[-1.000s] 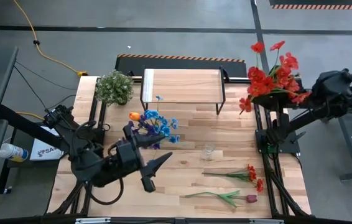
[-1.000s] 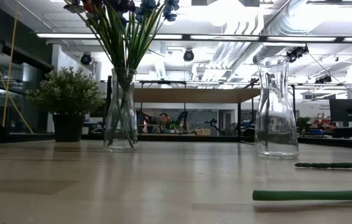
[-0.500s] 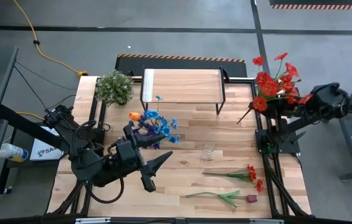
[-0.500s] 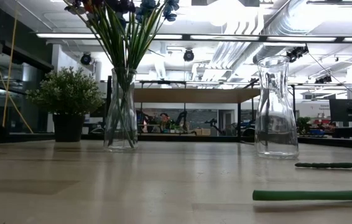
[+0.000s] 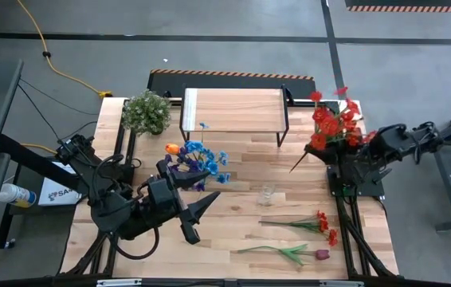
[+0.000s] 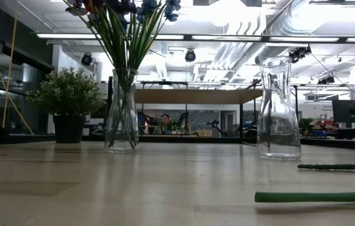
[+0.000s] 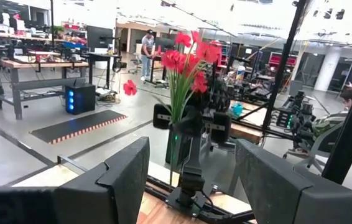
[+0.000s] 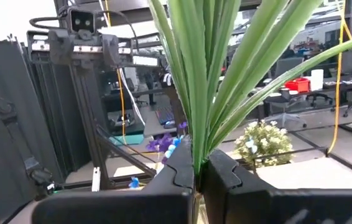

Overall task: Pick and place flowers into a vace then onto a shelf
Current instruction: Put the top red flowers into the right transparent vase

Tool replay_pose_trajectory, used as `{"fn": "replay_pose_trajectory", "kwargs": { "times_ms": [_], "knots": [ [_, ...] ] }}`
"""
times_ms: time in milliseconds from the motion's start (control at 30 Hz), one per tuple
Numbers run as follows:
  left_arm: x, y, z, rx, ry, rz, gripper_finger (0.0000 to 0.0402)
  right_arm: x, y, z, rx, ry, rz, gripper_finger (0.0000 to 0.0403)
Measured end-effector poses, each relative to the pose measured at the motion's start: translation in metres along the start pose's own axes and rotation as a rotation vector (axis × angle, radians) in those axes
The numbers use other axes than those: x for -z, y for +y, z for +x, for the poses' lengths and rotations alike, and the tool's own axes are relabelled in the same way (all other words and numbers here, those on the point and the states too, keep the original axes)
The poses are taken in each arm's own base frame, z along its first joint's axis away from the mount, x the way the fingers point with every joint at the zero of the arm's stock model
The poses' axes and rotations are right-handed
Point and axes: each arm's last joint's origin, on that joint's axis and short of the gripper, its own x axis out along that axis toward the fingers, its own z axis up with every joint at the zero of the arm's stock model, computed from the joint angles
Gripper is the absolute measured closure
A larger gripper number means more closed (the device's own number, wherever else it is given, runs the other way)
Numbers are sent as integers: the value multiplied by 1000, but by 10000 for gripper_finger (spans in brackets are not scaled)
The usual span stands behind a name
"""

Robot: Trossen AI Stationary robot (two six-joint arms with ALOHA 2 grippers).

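My right gripper (image 5: 350, 146) is shut on a bunch of red flowers (image 5: 333, 119) with green stems, just over the table's right edge; the bunch also shows in the left wrist view (image 7: 185, 62). A glass vase with blue, purple and orange flowers (image 5: 198, 159) stands on the table left of centre, seen also in the low view (image 6: 122, 113). An empty glass vase (image 5: 267, 194) stands on its base near the middle (image 6: 279, 110). The shelf (image 5: 233, 110) stands at the far middle. My left gripper (image 5: 198, 214) is open and empty, near the front left. My right gripper pinches several green stems (image 8: 196, 163) together between its two fingers, below the leaves. The fingers come level from the table's right side, across the stems. The bunch stands nearly upright, blooms up, lifted clear, with its lower stem end (image 5: 293, 169) sticking out below the fingers.
Two loose flowers lie flat on the table at the near right: a red-orange one (image 5: 309, 224) and a tulip-like one (image 5: 285, 253). A bushy pale-green plant (image 5: 146, 112) stands at the far left corner, beside the shelf. The room beyond holds benches and people.
My right gripper has lowered the red bunch, still shut on the stems. The bunch now hangs over the table's right edge. The left arm and both vases have kept still.
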Motion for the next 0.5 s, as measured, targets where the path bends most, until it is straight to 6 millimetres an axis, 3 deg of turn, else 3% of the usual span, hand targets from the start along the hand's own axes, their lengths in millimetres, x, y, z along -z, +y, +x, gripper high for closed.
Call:
{"fn": "replay_pose_trajectory", "kwargs": {
  "times_ms": [500],
  "knots": [
    [0, 0, 0, -1, 0, -2, 131, 42, 7, 26, -28, 67, -2, 403]
  ]
}}
